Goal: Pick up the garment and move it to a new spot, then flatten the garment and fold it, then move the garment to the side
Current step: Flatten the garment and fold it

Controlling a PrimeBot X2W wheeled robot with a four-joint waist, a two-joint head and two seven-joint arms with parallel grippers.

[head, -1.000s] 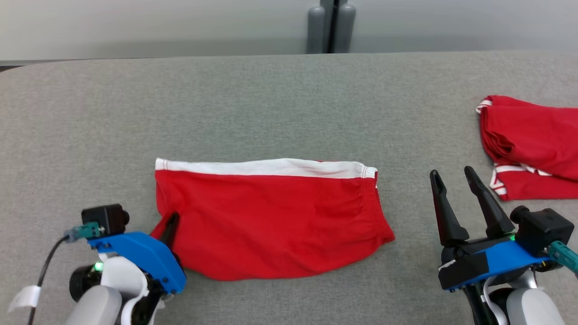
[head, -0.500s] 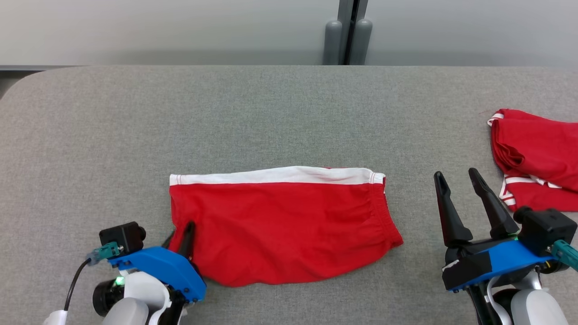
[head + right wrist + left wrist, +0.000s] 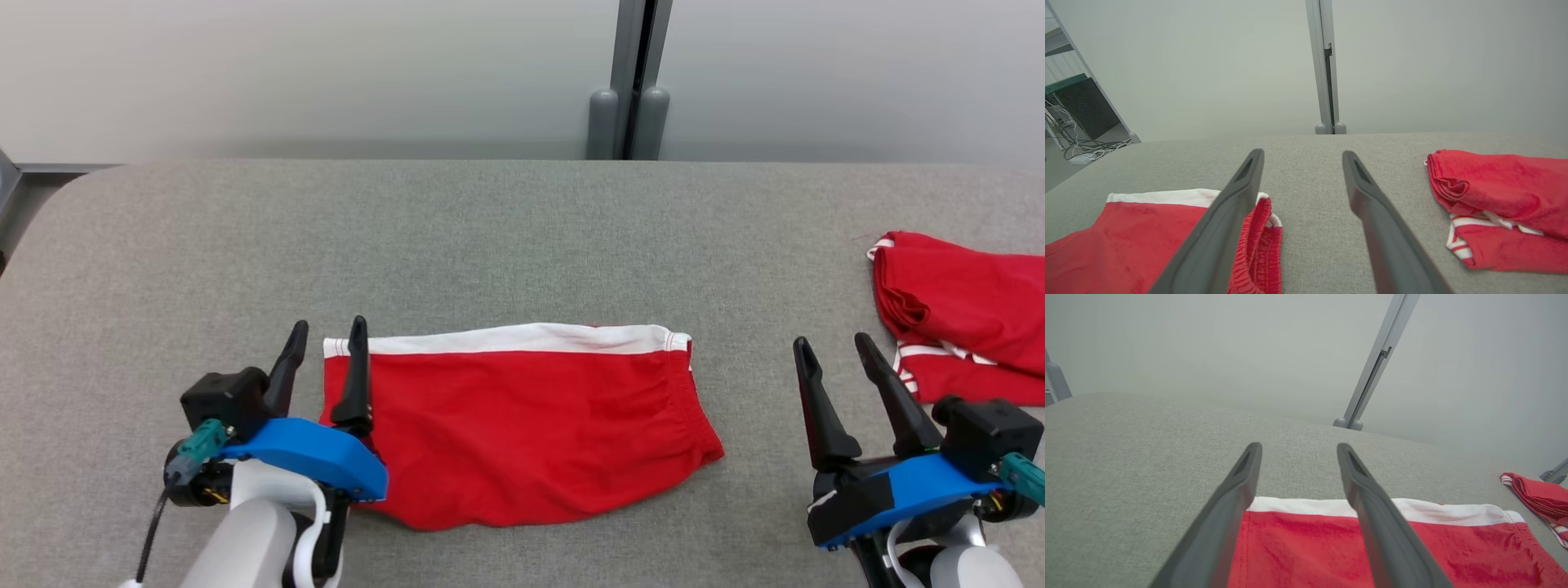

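Lab-like room: grey padded table (image 3: 522, 237), partition wall (image 3: 326, 73) (floor cables (image 3: 1084, 147) behind)

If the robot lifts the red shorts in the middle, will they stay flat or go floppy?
Probably floppy: the red shorts lie thin and flat with soft wrinkles, so they'd likely droop. They look light too. Pushed on the fuzzy grey table, they'd probably bunch up.
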